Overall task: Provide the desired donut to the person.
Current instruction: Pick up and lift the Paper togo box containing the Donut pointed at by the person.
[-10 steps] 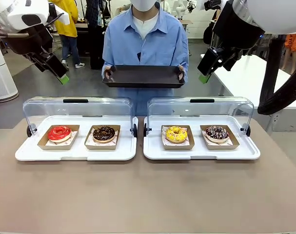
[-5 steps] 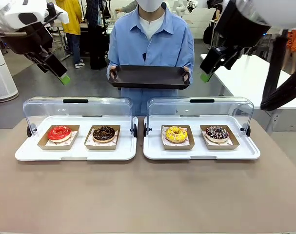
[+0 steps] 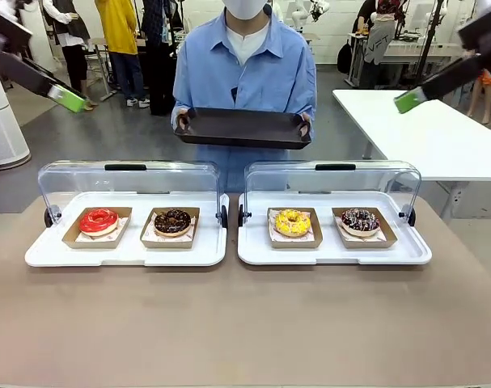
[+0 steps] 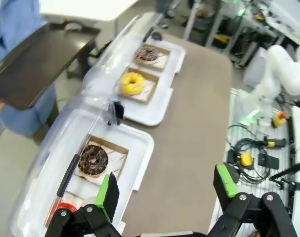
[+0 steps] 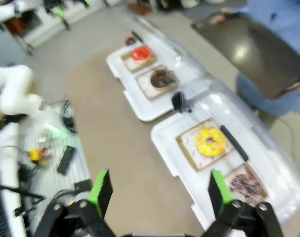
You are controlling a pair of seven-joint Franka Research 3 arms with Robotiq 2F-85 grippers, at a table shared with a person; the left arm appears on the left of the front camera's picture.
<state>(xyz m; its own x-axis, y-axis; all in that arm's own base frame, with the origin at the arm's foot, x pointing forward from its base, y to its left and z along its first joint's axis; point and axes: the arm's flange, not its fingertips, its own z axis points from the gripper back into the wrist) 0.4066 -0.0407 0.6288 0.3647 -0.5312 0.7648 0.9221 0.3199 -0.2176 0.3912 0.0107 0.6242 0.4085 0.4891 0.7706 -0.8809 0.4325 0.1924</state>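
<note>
Tabletop (image 3: 245,323) brown, floor (image 3: 107,137) grey; left end effector (image 4: 167,186) and right end effector (image 5: 160,190) spread wide.

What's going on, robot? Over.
Left pincer, right pincer open, empty. Four donuts sit in white trays, lids tipped back. Person holds black tray out.

On the bench (image 3: 245,323), left case (image 3: 43,257) beside right case (image 3: 415,255), two donuts (image 3: 98,220) (image 3: 172,221) (image 3: 292,221) (image 3: 359,219) in each; behind the bench stands the person (image 3: 245,73).
</note>
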